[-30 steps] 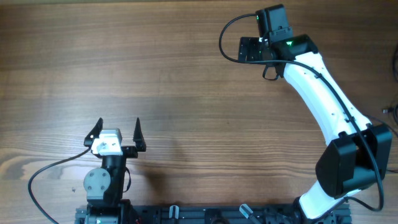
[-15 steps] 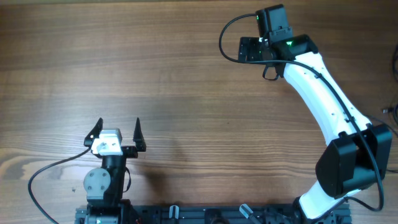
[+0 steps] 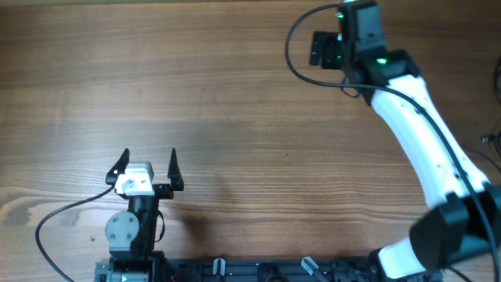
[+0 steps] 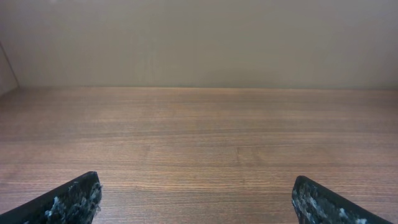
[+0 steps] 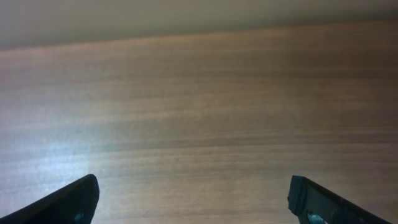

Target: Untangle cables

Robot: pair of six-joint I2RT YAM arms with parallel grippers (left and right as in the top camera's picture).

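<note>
Left gripper [image 3: 149, 161] sits low near the table's [image 3: 235, 94] front edge, fingers spread wide, nothing between them. Over at the far right, the right gripper [image 3: 318, 48] hovers above bare wood, jaws wide apart too. Where the cables lie, I cannot tell.

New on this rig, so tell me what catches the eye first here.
The white right arm reaches across the wooden table toward its far side, right gripper open. The left gripper, jaws open too, sits tucked near the front edge on the left.
</note>
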